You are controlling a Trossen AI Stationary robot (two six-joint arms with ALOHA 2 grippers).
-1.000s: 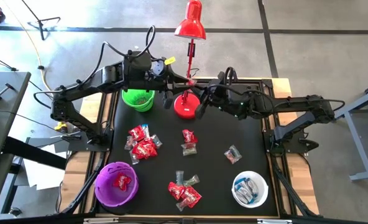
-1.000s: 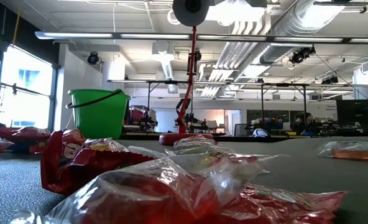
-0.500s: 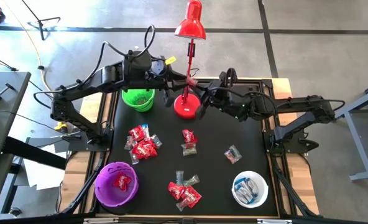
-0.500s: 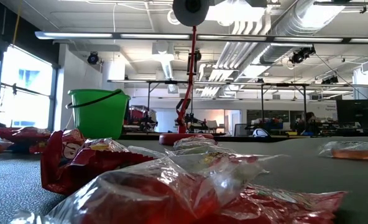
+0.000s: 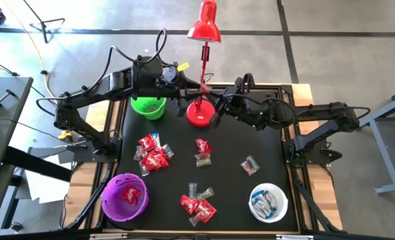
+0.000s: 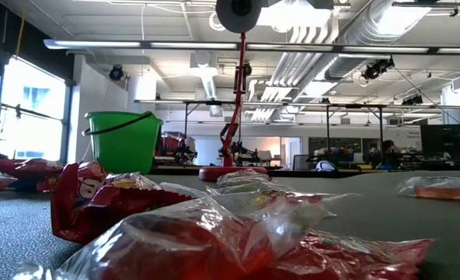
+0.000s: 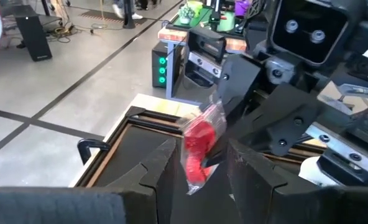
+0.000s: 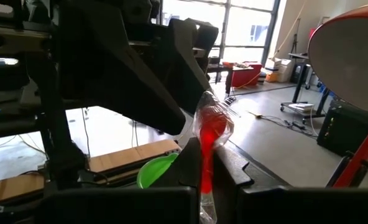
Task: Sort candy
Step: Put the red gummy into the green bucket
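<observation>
Where candy (image 5: pixel 155 153) lies, black tabletop (image 5: pixel 231 193).

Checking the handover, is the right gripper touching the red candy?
Touching: the right wrist view shows the right gripper shut on the red candy.

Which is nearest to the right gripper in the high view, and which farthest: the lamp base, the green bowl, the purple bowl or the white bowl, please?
From the right gripper, at the table's far middle:
1. Lamp base, just beside it.
2. Green bowl, at the far left.
3. White bowl, near right.
4. Purple bowl, near left.
</observation>
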